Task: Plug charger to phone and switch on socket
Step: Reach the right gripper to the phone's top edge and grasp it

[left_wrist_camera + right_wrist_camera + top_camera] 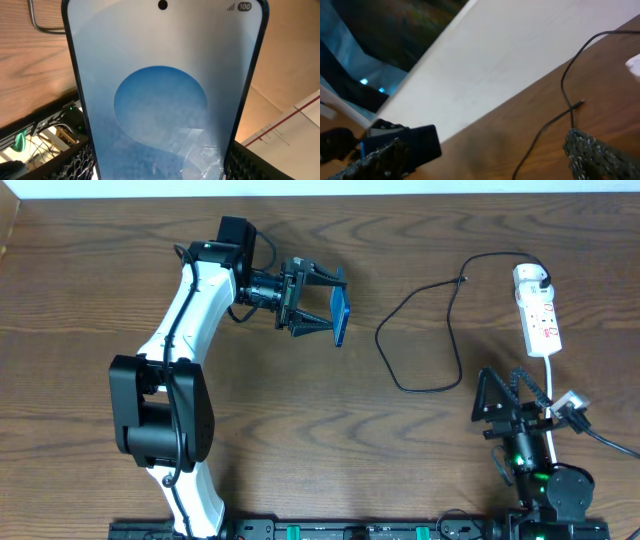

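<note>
My left gripper [322,302] is shut on the phone [340,315] and holds it on edge above the table's left middle. In the left wrist view the phone's blue screen with its oval [160,100] fills the frame between the fingers [160,172]. The charger's black cable [452,330] loops on the table. Its small plug tip [463,280] lies free, and its white adapter [531,277] sits in the white socket strip [543,322] at the far right. My right gripper [497,402] is open and empty, near the front right. The right wrist view shows the tip [579,103] ahead of the open fingers [490,162].
The strip's thicker white cord [552,375] runs down under my right gripper. The table's far edge meets a white wall [520,55]. The left arm's white links [185,310] stretch over the left side of the table.
</note>
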Available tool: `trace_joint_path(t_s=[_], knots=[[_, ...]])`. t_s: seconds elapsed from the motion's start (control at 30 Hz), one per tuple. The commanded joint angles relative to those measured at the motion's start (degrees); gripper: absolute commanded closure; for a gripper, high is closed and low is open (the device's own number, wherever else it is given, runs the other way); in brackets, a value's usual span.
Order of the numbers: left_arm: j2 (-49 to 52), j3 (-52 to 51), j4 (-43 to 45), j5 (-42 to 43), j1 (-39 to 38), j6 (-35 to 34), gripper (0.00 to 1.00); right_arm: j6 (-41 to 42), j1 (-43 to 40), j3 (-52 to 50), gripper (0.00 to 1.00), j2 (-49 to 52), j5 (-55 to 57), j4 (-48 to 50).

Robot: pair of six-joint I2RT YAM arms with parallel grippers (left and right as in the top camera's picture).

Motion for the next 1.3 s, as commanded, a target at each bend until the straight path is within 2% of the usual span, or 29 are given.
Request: trace_joint_path(t_s=[0.0, 0.2, 0.4, 0.67, 0.83, 1.0, 1.27], knots=[[-1.9, 0.2, 0.1, 2.1, 0.1, -0.3, 0.35, -6.7, 0.5, 6.7, 0.01, 5.3, -1.6, 0.2], [-1.9, 0.2, 0.1, 2.1, 0.1, -0.1, 0.36, -8.6, 1.3, 20.3, 0.01, 20.0, -7.2, -1.9], [-1.9, 0.2, 0.1, 2.1, 0.1, 0.2, 0.35, -10.8, 8.8, 38.2, 0.01, 34.3, -7.3, -15.5], [-1.9, 0.2, 0.1, 2.1, 0.1, 0.2, 0.35, -12.7, 27.0, 61.7, 0.01, 50.7, 8.6, -34.9], [-1.9, 0.2, 0.1, 2.1, 0.1, 0.2, 0.36, -12.8, 39.3, 75.7, 0.01, 61.4, 26.2, -48.0], [-1.9, 0.2, 0.1, 2.1, 0.1, 0.2, 0.36, -12.8, 45.6, 78.9, 0.01, 67.0, 27.1, -48.9], [-1.9, 0.2, 0.1, 2.1, 0.1, 0.2, 0.36, -11.4, 47.8, 78.8, 0.01, 73.5, 26.6, -48.7]])
